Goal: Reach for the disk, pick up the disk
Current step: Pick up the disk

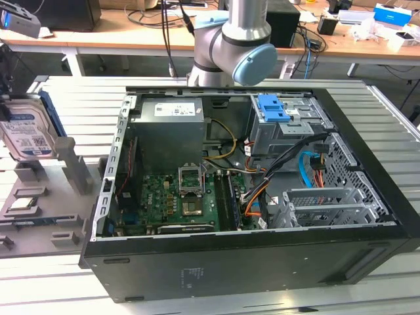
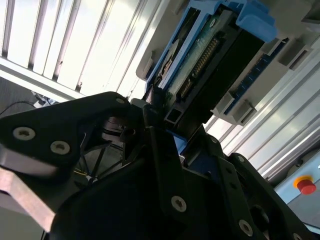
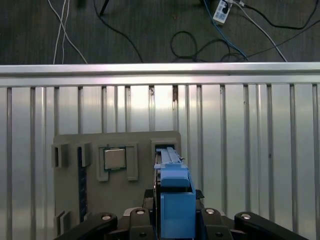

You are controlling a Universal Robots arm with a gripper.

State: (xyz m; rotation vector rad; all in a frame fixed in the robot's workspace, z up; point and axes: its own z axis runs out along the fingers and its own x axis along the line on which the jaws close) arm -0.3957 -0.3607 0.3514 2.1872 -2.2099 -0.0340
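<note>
The disk (image 1: 29, 131), silver-grey with a white-and-blue label and blue side rails, hangs from my gripper above the grey fixture (image 1: 46, 210) at the exterior view's far left. In the first wrist view its blue rail (image 3: 175, 185) rises toward the camera. My gripper (image 3: 176, 202) has a black finger pressed against each side of it. The second wrist view shows the gripper (image 2: 175, 122) shut on the near end of the disk (image 2: 200, 60), whose connector edge is visible. The arm's elbow (image 1: 230, 39) hangs above the table's far side.
An open computer case (image 1: 230, 259) lies on the slatted metal table (image 3: 250, 150), at the exterior view's right of the fixture. Inside it is a blue latch on a metal cage (image 1: 272, 108). A small square silver chip (image 3: 115, 159) sits on the fixture beside the disk's slot. Cables lie on the floor (image 3: 200, 40).
</note>
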